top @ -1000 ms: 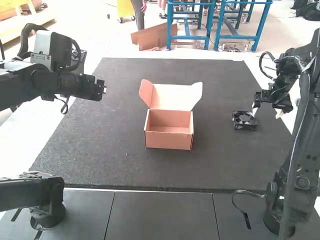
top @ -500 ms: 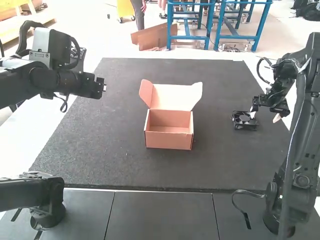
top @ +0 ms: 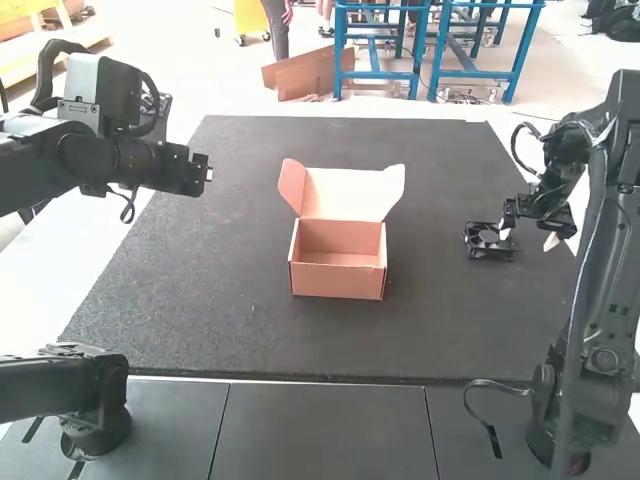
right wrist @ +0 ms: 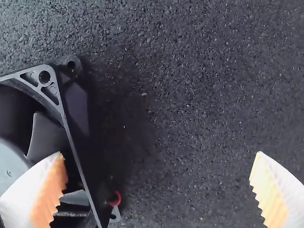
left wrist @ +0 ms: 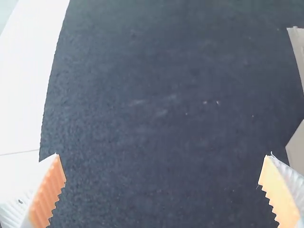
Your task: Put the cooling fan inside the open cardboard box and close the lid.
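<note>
Watching from my end: the cooling fan (top: 489, 241) lies flat on the black mat (top: 200, 290), right of centre in the high view, well apart from the cardboard box (top: 338, 250). The box sits mid-frame with its top open, the lid flap standing up along the far edge and a small side flap sticking up at its upper left corner.

The right gripper (top: 529, 235) is down at the fan's right edge in the high view. On the right wrist cam the gripper (right wrist: 156, 190) has its fingers spread wide. One orange pad (right wrist: 47, 190) is over the fan's black frame (right wrist: 71, 102), and the other is out over bare mat. I can't tell whether that pad actually touches the frame. So it's wide apart and nothing is gripped. There's a bit of red wire at the fan's corner too.

The left gripper (top: 203, 174) hangs above the mat's left edge in the upper left of the high view, pointing toward the box. Its wrist cam shows the gripper (left wrist: 161, 190) wide apart too, over mat, with a sliver of the box (left wrist: 297, 57) at the frame edge.
</note>
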Available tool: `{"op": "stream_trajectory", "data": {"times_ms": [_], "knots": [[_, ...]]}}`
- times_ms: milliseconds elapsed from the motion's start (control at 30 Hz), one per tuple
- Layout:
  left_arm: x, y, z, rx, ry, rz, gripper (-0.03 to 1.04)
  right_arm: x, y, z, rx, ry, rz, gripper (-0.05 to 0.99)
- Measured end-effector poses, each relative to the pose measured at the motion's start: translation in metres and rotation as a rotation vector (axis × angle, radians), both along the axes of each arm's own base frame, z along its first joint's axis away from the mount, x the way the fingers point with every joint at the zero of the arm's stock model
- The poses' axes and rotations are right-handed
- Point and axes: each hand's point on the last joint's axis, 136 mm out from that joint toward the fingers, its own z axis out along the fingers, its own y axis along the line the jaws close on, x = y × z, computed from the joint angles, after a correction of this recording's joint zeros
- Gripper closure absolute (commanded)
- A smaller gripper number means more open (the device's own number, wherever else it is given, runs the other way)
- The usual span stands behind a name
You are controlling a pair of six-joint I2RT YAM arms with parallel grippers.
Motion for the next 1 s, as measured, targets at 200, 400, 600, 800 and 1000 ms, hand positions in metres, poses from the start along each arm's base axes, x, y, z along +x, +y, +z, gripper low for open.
{"op": "stream_trajectory", "data": {"times_ms": [200, 400, 600, 800, 1000], "knots": [[-0.002, 0.000, -0.002, 0.003, 0.012, 0.000, 0.04, 0.000, 0.004, -0.004, 0.020, 0.002, 0.009, 0.75], [-0.002, 0.000, -0.003, 0.003, 0.013, 0.000, 0.04, 0.001, 0.010, -0.005, 0.060, -0.008, 0.011, 0.95], [-0.002, 0.001, 0.000, 0.003, 0.012, 0.000, 0.04, 0.001, 0.013, -0.005, 0.076, -0.012, -0.001, 0.95], [-0.001, 0.000, 0.002, 0.001, 0.007, 0.000, 0.04, -0.015, 0.024, 0.005, 0.124, -0.007, -0.014, 0.95], [0.001, -0.001, 0.005, -0.005, -0.011, -0.003, 0.04, -0.039, 0.042, 0.081, 0.171, -0.120, -0.022, 0.94]]}}
